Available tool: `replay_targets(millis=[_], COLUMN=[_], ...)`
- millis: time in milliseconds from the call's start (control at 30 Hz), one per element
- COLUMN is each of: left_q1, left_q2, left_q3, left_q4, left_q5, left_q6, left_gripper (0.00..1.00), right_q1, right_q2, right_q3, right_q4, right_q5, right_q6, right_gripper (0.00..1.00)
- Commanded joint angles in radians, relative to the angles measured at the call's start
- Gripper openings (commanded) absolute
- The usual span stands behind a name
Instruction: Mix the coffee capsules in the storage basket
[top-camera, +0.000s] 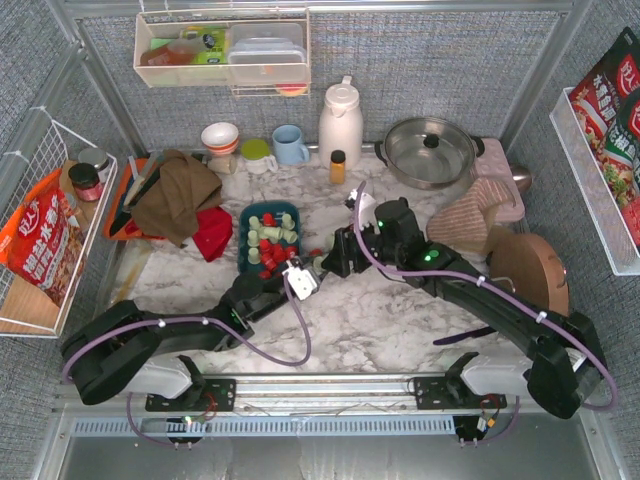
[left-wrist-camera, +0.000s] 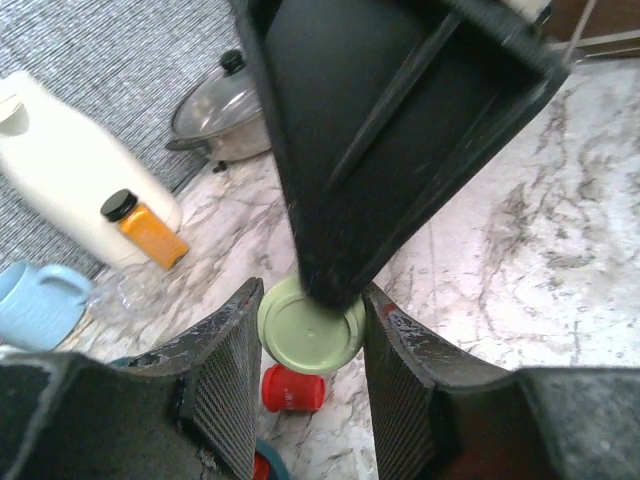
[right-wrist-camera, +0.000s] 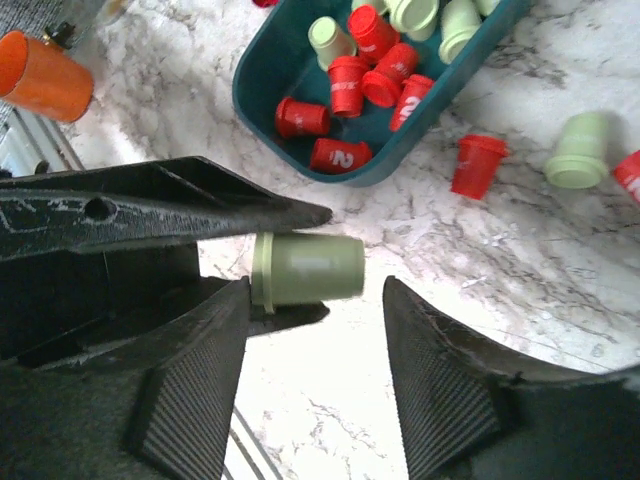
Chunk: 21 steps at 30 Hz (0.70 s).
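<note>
The storage basket (top-camera: 243, 240) (right-wrist-camera: 250, 90) is a teal tray holding red and mint green coffee capsules (top-camera: 268, 236) (right-wrist-camera: 350, 80). A few capsules lie loose on the marble beside it: a red one (right-wrist-camera: 478, 165), a green one (right-wrist-camera: 578, 150) and another red one (left-wrist-camera: 293, 390). Both grippers meet just right of the basket. My left gripper (top-camera: 305, 276) (left-wrist-camera: 312, 310) is shut on a green capsule (left-wrist-camera: 300, 338) (right-wrist-camera: 310, 268), held across its rim. My right gripper (top-camera: 335, 262) (right-wrist-camera: 318, 295) stands open around that capsule, its right finger (right-wrist-camera: 440, 370) clear of it.
Behind the basket stand a black-capped orange bottle (top-camera: 338, 166), a white jug (top-camera: 340, 122), a blue mug (top-camera: 290, 145) and a lidded pot (top-camera: 430, 150). A brown cloth (top-camera: 178, 195) and a red cloth (top-camera: 212, 232) lie left of it. A round wooden board (top-camera: 528, 268) sits at the right.
</note>
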Motion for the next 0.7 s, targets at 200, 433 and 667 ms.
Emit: replay_targets(millis=[200,433,667], left_q1=[0.000,0.000,0.004], left_q2=[-0.021,-0.054,-0.119], left_q3=[-0.025,-0.049,-0.047], left_q4=[0.040,0.026,-0.141], left_q5=[-0.092,-0.164,-0.388], left_q6=[-0.021,-0.059,-0.157], left_gripper=[0.24,0.21,0.15], right_q1=[-0.017,-0.043,-0.079], right_q2=[-0.050,-0.097,-0.147], right_q3=[0.037,0.053,0.035], right_q4=[-0.100,-0.157,-0.186], right_q5=[0.106,0.252,0.537], right_q6=[-0.081,-0.128,-0.123], right_gripper=[0.99,0.99,0.99])
